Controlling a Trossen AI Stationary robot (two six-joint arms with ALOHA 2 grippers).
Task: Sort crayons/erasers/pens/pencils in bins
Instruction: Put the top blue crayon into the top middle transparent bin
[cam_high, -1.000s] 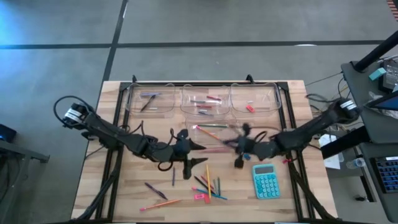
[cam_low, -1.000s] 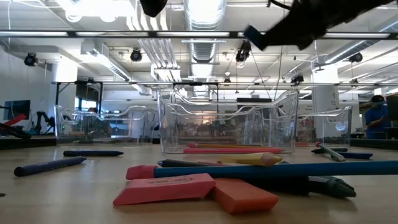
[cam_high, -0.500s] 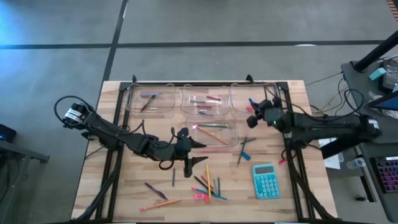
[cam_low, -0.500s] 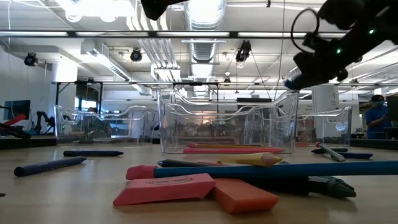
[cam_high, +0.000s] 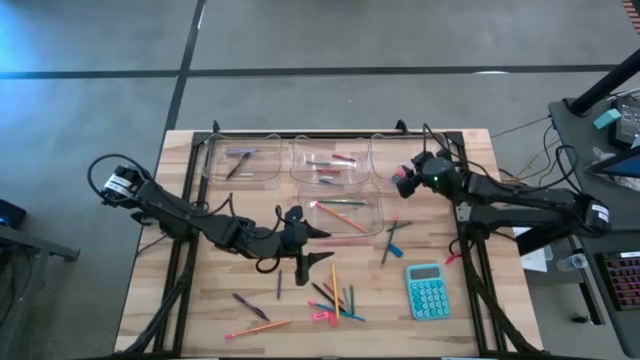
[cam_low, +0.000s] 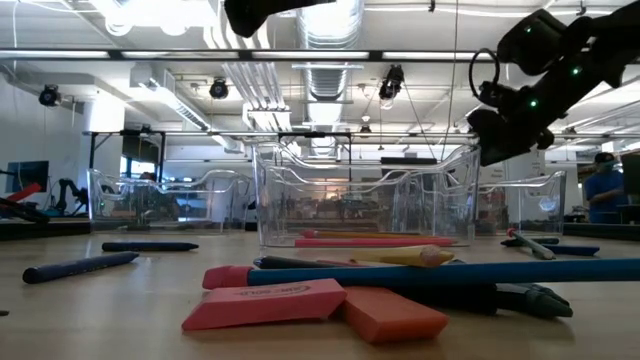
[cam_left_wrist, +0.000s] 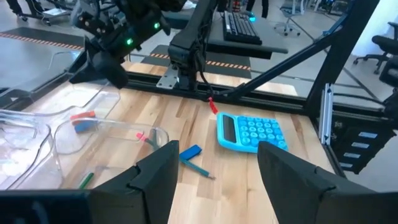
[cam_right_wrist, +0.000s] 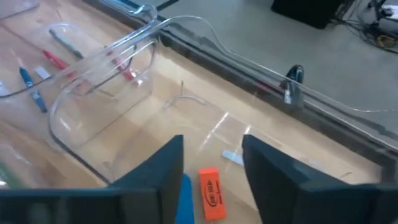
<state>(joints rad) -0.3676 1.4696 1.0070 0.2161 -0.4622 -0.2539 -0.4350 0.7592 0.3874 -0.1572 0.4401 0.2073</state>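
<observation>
My right gripper (cam_high: 402, 182) hangs open over the far right bin (cam_high: 441, 160), fingers slanting down (cam_right_wrist: 212, 142). Below it, on that bin's floor, lie a red eraser (cam_right_wrist: 211, 186) and a blue eraser (cam_left_wrist: 79, 125), which also shows beside one finger (cam_right_wrist: 184, 194). My left gripper (cam_high: 312, 245) waits open and holds nothing at mid-table, by the left end of the nearer bin (cam_high: 372, 200), where pencils (cam_high: 340, 208) lie. Loose pencils, pens and crayons (cam_high: 335, 295) lie toward the near edge.
A teal calculator (cam_high: 428, 290) lies near right, a blue stick (cam_high: 392, 240) just beyond it. The far left bin (cam_high: 240, 160) and far middle bin (cam_high: 330, 160) hold sticks. Two dark crayons (cam_high: 250, 305) lie near left. A black frame (cam_high: 470, 200) runs along the table's right side.
My right gripper has swung from mid-table beside the calculator toward the far edge and is still moving over the far right bin. The blue eraser that showed at its fingertips half a second ago has been let go and now lies in that bin.
</observation>
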